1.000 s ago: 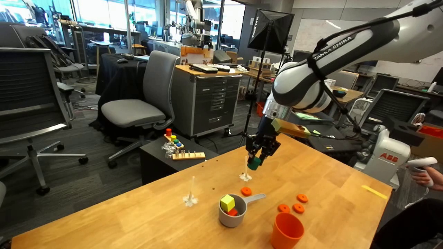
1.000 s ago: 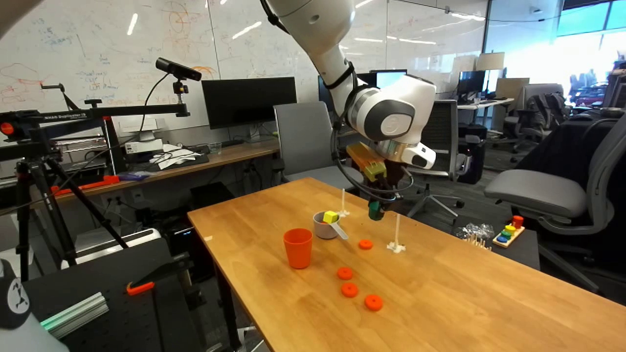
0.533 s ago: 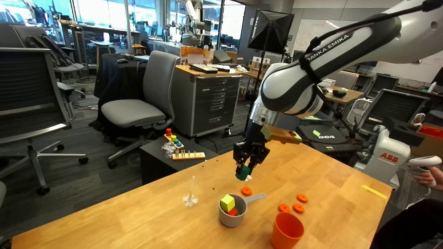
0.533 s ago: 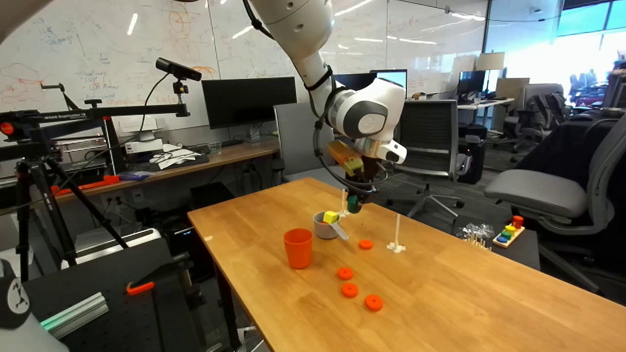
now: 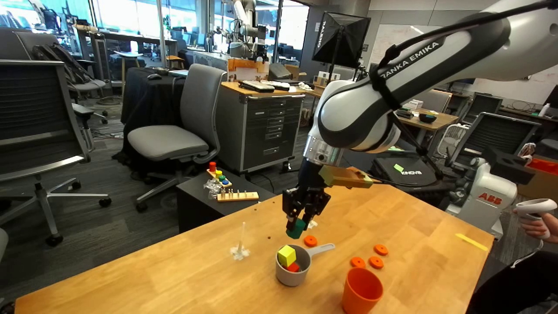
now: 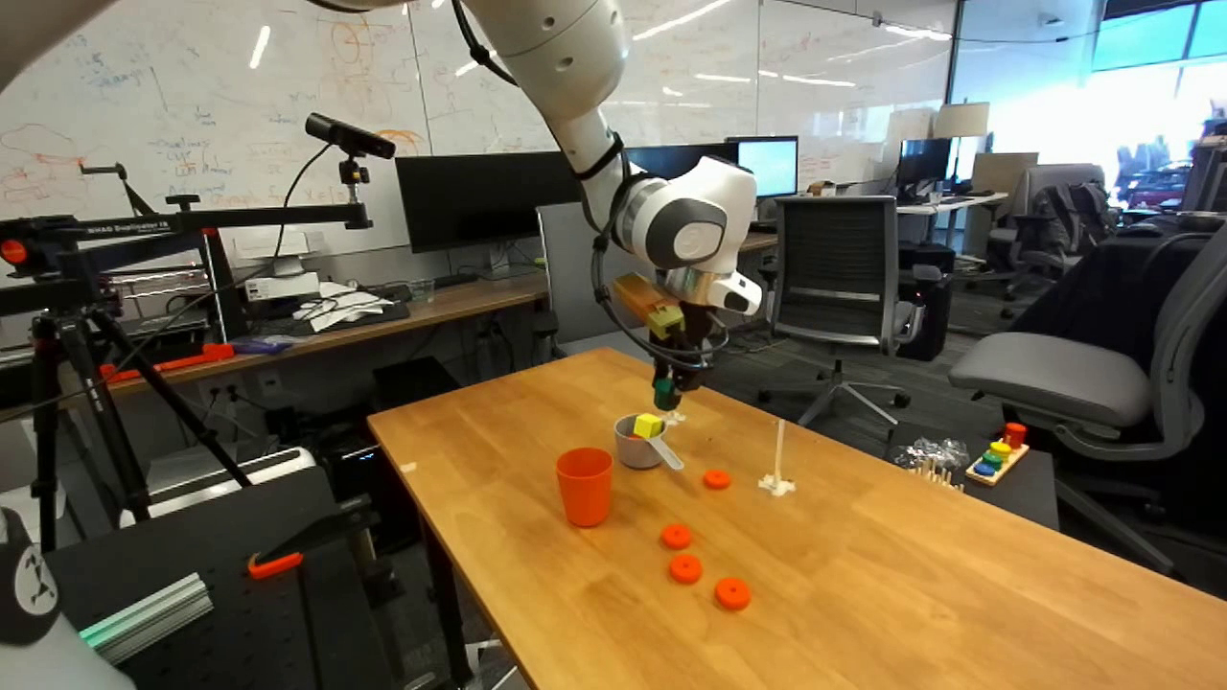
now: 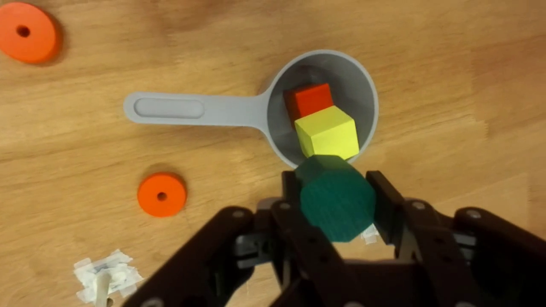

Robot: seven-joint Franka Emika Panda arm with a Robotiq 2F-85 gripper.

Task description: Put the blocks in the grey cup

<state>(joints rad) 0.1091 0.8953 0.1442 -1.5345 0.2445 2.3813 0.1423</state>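
Observation:
The grey cup [image 5: 291, 279] stands upright on the table in both exterior views, its handle sticking out. In the wrist view the cup [image 7: 370, 102] holds a yellow block [image 7: 332, 134] and an orange-red block [image 7: 315, 100]. The yellow block [image 6: 648, 425] rises to about the rim. My gripper [image 7: 335, 187] is shut on a green block [image 7: 337, 209], with a finger on each side of it. In an exterior view the green block [image 5: 296, 229] hangs in the air above the table, behind and above the cup, not over its opening. The cup's bottom is partly hidden by the blocks.
A taller orange cup [image 5: 362, 292] stands near the grey cup. Several flat orange discs with holes lie about, one disc [image 7: 161, 195] near the handle. A thin upright stick [image 6: 778, 455] is taped to the table; a second taped base [image 6: 674, 418] lies behind the grey cup.
My gripper, holding the green block throughout, has moved toward the grey cup and come lower in an exterior view. The cups, discs and the blocks in the cup have not moved.

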